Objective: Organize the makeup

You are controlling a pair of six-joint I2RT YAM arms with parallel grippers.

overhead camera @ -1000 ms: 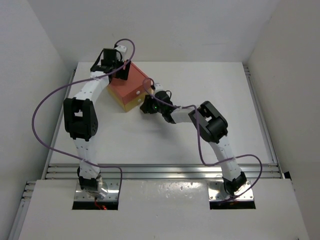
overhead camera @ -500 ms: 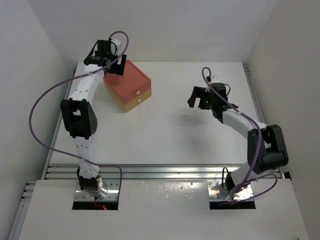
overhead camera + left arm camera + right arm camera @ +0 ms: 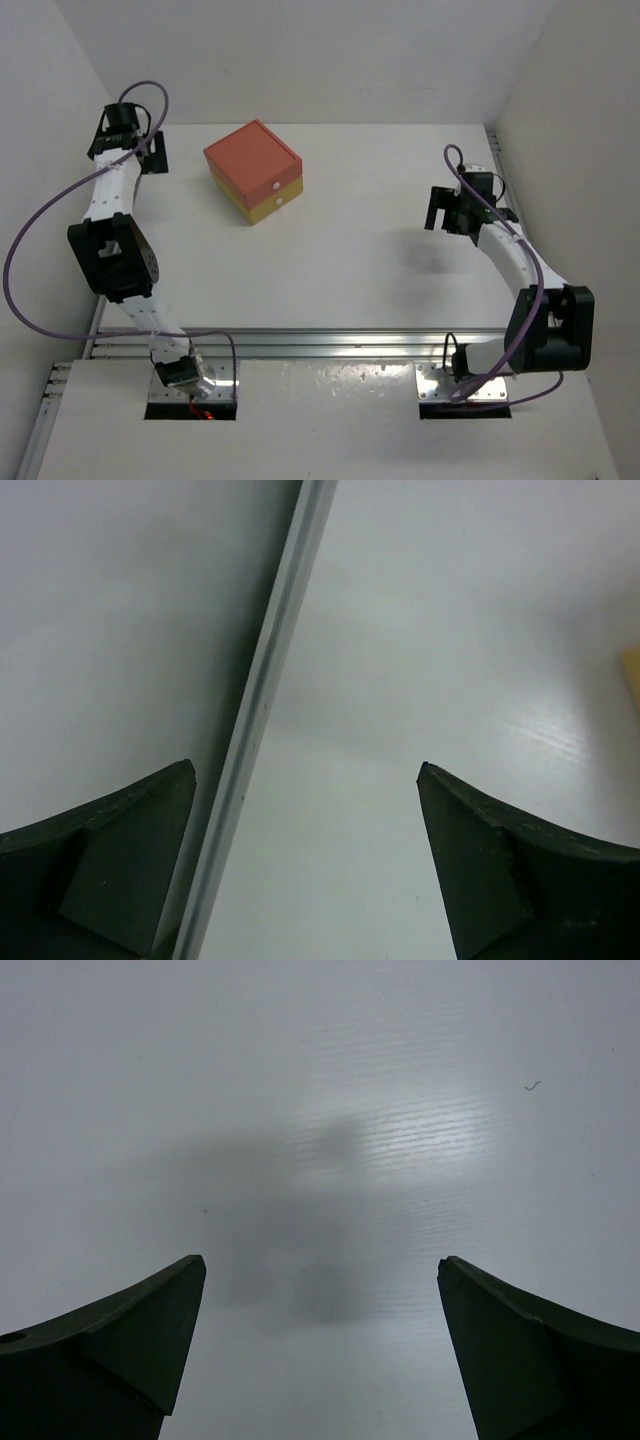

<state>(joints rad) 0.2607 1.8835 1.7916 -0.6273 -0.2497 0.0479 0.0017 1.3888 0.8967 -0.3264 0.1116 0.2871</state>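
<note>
No makeup shows in any view. The coral-red and yellow drawer box (image 3: 255, 170) stands shut at the back left of the table, and a yellow sliver of it (image 3: 633, 675) shows in the left wrist view. My left gripper (image 3: 152, 158) (image 3: 305, 770) hangs open over the table's far left edge, well left of the box, with nothing between its fingers. My right gripper (image 3: 438, 210) (image 3: 322, 1260) is open over bare white table on the right side, holding nothing.
A metal rail (image 3: 265, 695) runs along the table's left edge under my left gripper, with the white side wall (image 3: 60, 120) just beyond. Another rail (image 3: 515, 220) lines the right edge, and an aluminium rail (image 3: 320, 342) crosses the front.
Both arms have swung away from the drawer box, the left to the far left corner, the right to the right side. Both grippers have opened wide.
</note>
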